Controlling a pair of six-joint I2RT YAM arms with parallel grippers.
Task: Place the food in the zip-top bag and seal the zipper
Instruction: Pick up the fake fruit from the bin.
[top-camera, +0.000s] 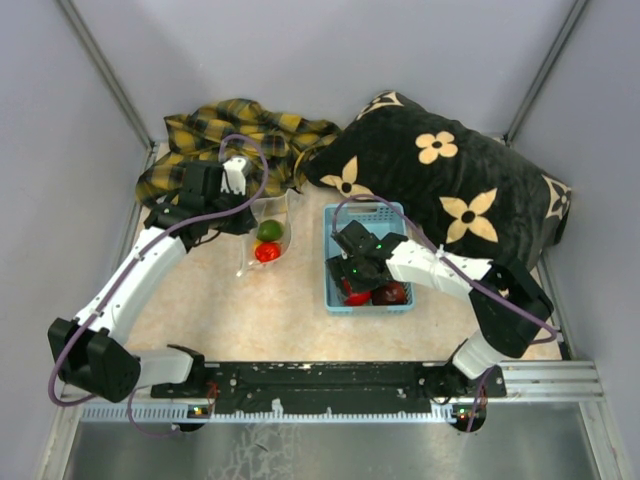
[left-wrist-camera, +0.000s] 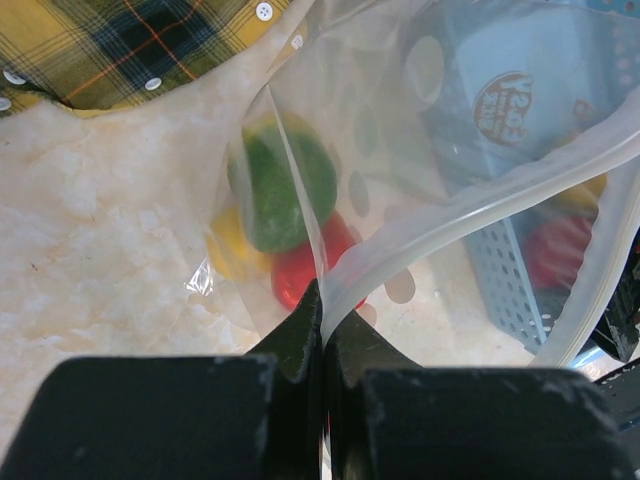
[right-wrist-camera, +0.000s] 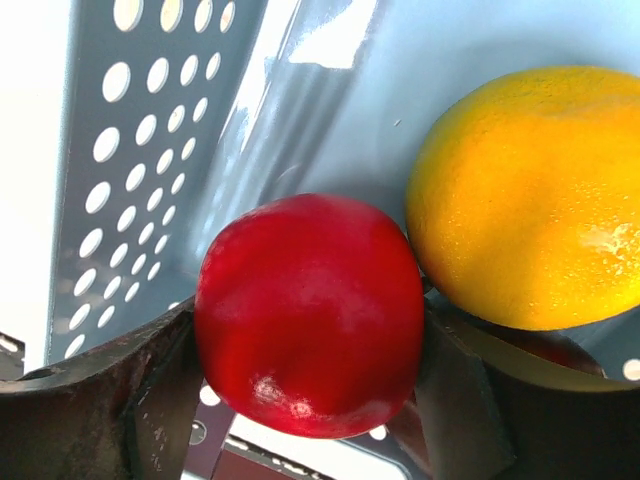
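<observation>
The zip-top bag (left-wrist-camera: 450, 150) is thin, clear, glossy plastic film, creased. The red toy fruit (right-wrist-camera: 305, 315) is smooth and highly glossy; the orange toy fruit (right-wrist-camera: 530, 195) at its 2 o'clock has shiny, finely pebbled skin. The basket (right-wrist-camera: 130, 150) is smooth, perforated light-blue plastic. The surface (left-wrist-camera: 100, 230) looks like smooth beige stone. In the top view, a woven-cloth plaid shirt (top-camera: 230, 135) lies at 11 o'clock and a plush black pillow (top-camera: 440, 190) at 1 o'clock.

The pale marbled table (top-camera: 285, 315) carries a plaid shirt (top-camera: 225, 135) and a black flowered pillow (top-camera: 450, 195) at its far side. A blue basket (top-camera: 331, 270) stands before the pillow; the bag (top-camera: 268, 240) rests left of it.
</observation>
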